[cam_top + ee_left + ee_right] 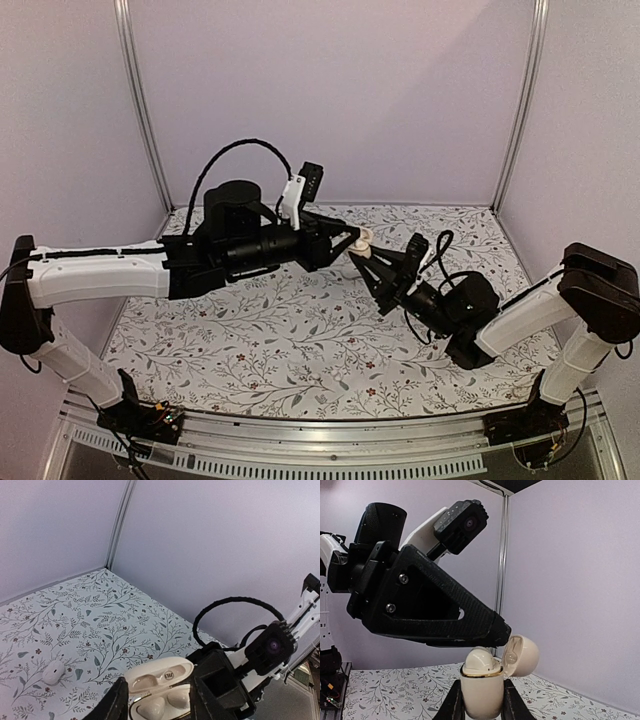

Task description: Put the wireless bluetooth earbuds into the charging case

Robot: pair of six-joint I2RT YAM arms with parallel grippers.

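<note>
1. Near the middle of the floral table [100, 630], one rounded white object lies well apart; I might overlook it.
2. My left gripper [159, 692], spread above the charging case [482, 687], could snag a seated earbud [479, 659] when I pull away.
3. My right gripper [482, 707] pinches the case aloft; a knock might twist it.

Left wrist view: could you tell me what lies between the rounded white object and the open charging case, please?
In the left wrist view, only floral tablecloth separates the white object from the charging case, plus a finger of the left claw beside it.
</note>
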